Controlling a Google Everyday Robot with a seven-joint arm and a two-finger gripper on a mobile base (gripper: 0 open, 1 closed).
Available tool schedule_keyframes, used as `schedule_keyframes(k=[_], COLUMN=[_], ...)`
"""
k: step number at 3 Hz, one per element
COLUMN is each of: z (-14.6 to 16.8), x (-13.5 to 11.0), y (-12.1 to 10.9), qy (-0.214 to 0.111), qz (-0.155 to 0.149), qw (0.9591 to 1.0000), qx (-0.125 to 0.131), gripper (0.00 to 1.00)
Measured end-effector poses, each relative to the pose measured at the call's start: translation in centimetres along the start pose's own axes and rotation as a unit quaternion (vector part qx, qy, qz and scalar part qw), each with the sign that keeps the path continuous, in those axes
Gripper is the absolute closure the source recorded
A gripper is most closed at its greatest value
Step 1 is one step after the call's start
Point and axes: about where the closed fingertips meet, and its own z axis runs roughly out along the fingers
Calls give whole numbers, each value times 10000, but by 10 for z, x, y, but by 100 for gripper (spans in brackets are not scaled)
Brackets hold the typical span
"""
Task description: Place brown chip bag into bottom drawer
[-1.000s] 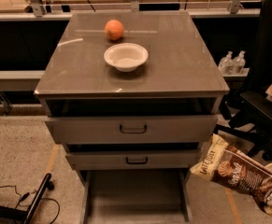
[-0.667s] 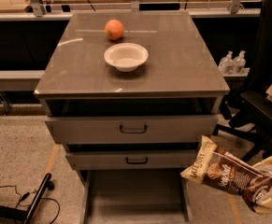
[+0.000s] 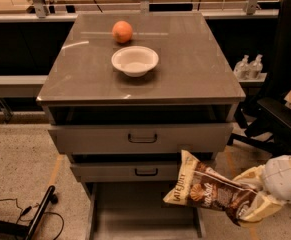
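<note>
The brown chip bag [image 3: 212, 193], brown and cream with white lettering, hangs in the air at the lower right, tilted with its cream end to the left. My gripper [image 3: 255, 204] comes in from the right edge and is shut on the bag's right end. The bag's left end reaches over the right wall of the bottom drawer [image 3: 140, 215], a pulled-out grey tray below the two handled drawers. The bag is above the tray and touches nothing.
The cabinet top [image 3: 195, 59] bears a white bowl [image 3: 135, 60] and an orange [image 3: 122, 31]. The two upper drawers [image 3: 142, 138] stand slightly open. A black office chair [image 3: 280, 104] is at the right. A black bar and cables [image 3: 35, 219] lie on the floor at the left.
My gripper has carried the chip bag leftward, from beside the cabinet's right side to over the right edge of the bottom drawer.
</note>
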Motion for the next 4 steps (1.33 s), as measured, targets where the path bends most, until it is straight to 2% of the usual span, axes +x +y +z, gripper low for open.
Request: schedule_keyframes(k=[1,2,3,4], z=[42,77,103,105], x=[-21,-39,-53,-54], y=[-5,-15,-27,-29], qy=[-183,-387,-463,-468], qz=[-224,-333,-414,-420], qw=[9996,9986,9976,9974], qx=[29,164,318,350], gripper=[100,100,100,83])
